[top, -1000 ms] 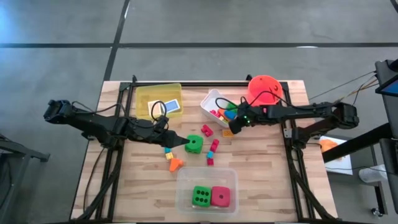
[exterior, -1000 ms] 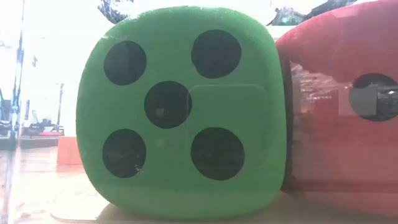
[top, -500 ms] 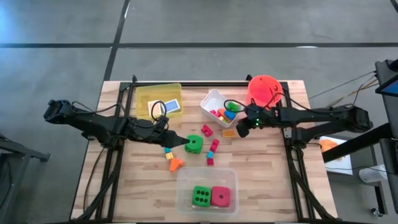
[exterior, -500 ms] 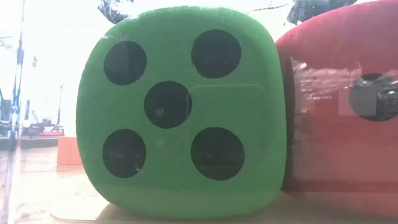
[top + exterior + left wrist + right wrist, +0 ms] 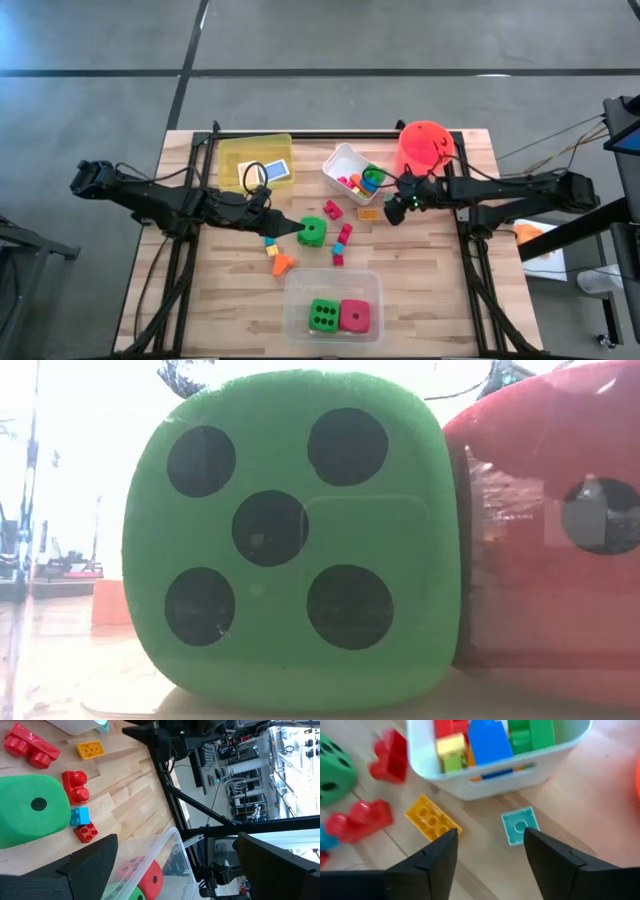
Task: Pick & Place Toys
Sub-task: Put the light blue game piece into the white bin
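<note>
Currently the loose toys sit mid-table: a green die (image 5: 312,232) with black dots, a red block (image 5: 331,211), a yellow block (image 5: 368,213), a red-and-blue run of blocks (image 5: 342,240) and an orange piece (image 5: 281,264).

White tub (image 5: 334,167) holds red, blue, yellow and green blocks. Clear tub (image 5: 330,283) at the near edge holds a green die (image 5: 322,316) and a pink die (image 5: 354,316) side by side. Yellow tub (image 5: 240,152) holds a blue tile (image 5: 277,171).

Right gripper (image 5: 490,852) is open, nothing held, above a small teal tile (image 5: 519,825) lying just beside the white tub. Left gripper (image 5: 175,852) is open wide, empty, held well above the loose green die.

Surface is a light wood-plank table (image 5: 430,290); orange bucket (image 5: 425,145) at the far right corner. Grey floor around it; racks and equipment show beyond the table in the left wrist view.
</note>
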`<action>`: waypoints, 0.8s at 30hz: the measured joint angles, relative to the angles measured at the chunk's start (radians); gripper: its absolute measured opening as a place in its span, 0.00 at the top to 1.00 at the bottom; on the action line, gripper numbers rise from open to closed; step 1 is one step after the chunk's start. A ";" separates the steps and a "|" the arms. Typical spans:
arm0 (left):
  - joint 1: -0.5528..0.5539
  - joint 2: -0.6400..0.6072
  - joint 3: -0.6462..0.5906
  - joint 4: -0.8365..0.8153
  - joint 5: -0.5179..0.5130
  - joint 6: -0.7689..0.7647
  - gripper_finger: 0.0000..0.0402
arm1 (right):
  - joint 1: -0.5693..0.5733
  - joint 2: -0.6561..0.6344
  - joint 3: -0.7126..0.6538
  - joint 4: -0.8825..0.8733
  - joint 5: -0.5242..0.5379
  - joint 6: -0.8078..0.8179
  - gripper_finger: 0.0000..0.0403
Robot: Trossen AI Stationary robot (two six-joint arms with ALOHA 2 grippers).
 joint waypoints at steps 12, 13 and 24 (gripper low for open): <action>0.000 0.000 0.000 0.000 0.001 -0.003 0.02 | 0.003 0.148 -0.023 0.102 0.080 -0.065 0.37; 0.000 0.000 0.000 0.000 0.004 -0.003 0.02 | 0.001 0.156 -0.024 0.102 0.082 -0.070 0.38; 0.000 0.000 0.000 0.000 0.008 -0.022 0.02 | -0.011 0.262 -0.038 0.156 0.085 -0.237 0.55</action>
